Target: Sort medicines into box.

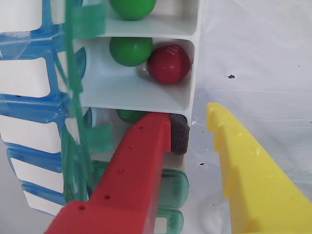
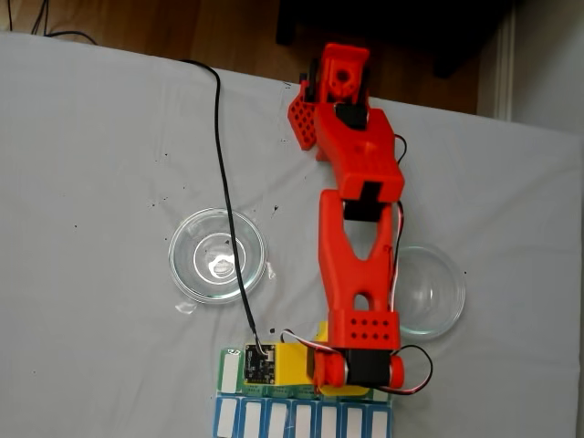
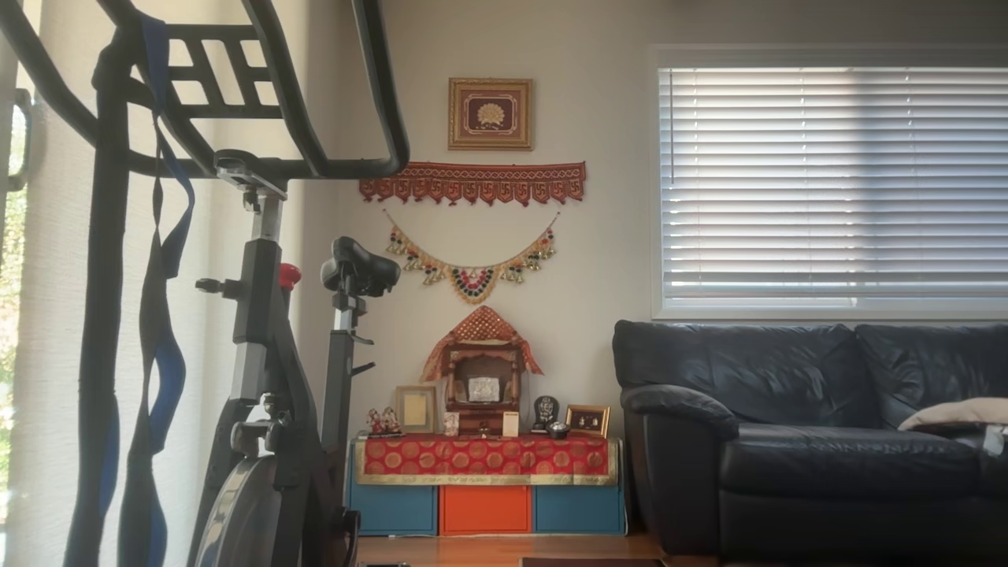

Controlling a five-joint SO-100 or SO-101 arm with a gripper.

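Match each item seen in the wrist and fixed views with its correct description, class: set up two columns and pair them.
Column one:
1. dark red glossy ball
2. yellow plastic gripper finger
3. clear round glass dish left of the arm
4. red plastic gripper finger

Column two:
A. over the bare white cloth, outside the organizer
B. shares a white compartment with a green ball
C. tip with dark foam pad at an open compartment
D. empty, crossed by a black cable

Pairs: 1-B, 2-A, 3-D, 4-C
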